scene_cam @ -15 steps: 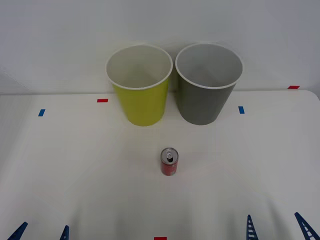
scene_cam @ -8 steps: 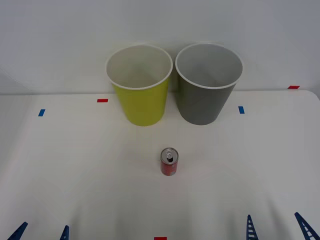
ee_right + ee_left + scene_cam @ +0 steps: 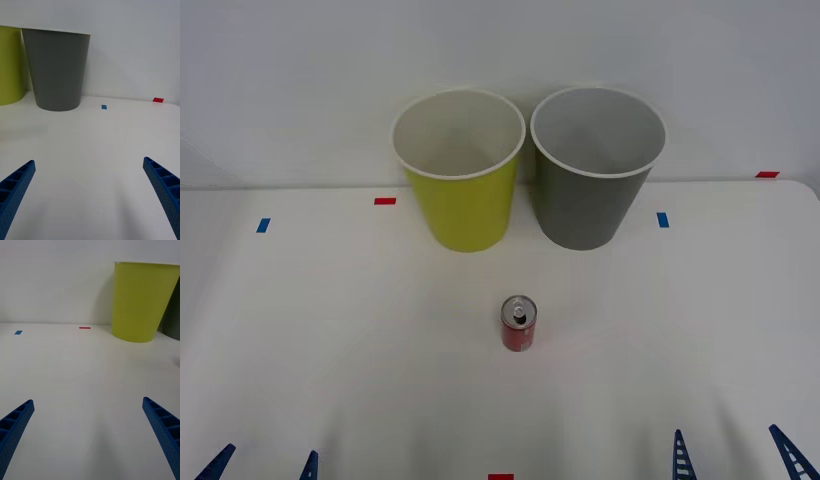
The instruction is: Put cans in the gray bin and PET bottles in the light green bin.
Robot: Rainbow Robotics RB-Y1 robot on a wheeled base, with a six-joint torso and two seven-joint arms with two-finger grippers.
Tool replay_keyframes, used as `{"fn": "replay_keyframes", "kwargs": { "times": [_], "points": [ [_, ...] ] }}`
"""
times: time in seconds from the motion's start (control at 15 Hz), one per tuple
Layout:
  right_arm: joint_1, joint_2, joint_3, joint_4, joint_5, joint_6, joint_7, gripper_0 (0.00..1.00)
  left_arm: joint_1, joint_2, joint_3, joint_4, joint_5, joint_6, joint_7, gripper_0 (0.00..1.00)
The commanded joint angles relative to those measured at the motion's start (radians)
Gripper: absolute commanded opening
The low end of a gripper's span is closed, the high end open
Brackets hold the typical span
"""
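Observation:
A small red can (image 3: 518, 324) with a silver top stands upright in the middle of the white table. Behind it stand two bins side by side: the light green bin (image 3: 460, 170) on the left and the gray bin (image 3: 594, 168) on the right, both showing nothing inside. My left gripper (image 3: 264, 467) sits open at the near left edge, and the light green bin (image 3: 142, 302) stands far ahead of it. My right gripper (image 3: 733, 458) is open at the near right edge, facing the gray bin (image 3: 57, 69). No PET bottles are in view.
Small red tape marks (image 3: 385, 201) and blue tape marks (image 3: 663, 219) dot the table (image 3: 330, 330). A plain white wall rises behind the bins. The table's right edge curves away near a red mark (image 3: 767, 174).

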Motion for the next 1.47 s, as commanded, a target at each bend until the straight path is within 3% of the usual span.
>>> {"fn": "replay_keyframes", "kwargs": {
  "times": [0.07,1.47],
  "points": [
    [0.0,0.0,0.0,0.0,0.0,0.0,0.0,1.0,0.0,0.0,0.0,0.0,0.0,0.0,0.0,1.0],
    [0.0,0.0,0.0,0.0,0.0,0.0,0.0,1.0,0.0,0.0,0.0,0.0,0.0,0.0,0.0,1.0]
  ]
}}
